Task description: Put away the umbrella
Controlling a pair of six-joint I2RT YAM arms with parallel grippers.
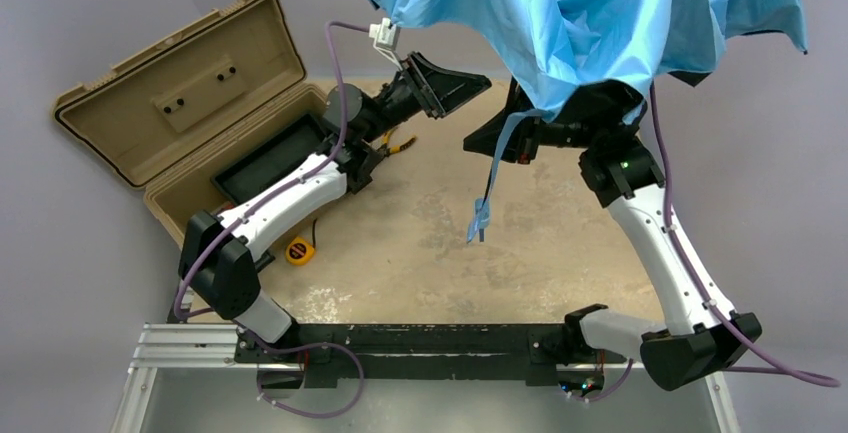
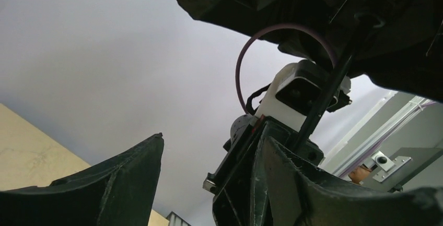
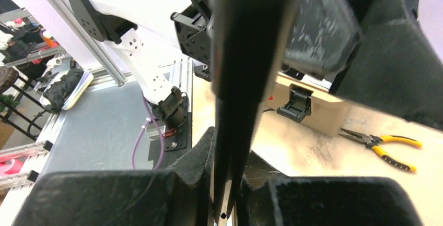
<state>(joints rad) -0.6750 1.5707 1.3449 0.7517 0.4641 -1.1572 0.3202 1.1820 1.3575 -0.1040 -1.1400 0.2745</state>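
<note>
Table [image 1: 430,243] under top-cropped umbrella [image 1: 560,3]

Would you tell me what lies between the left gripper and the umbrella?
Nothing; the top view shows only bare tabletop between left gripper and umbrella.

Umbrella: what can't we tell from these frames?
Umbrella canopy: top external, cut by the top edge; full spread unseen.
Right gripper: top external, partly hidden under the canopy; only its wrist view shows it clamping the umbrella shaft.
Handle: not identifiable in any view.
Case interior: top external, partly covered by the left arm.
</note>
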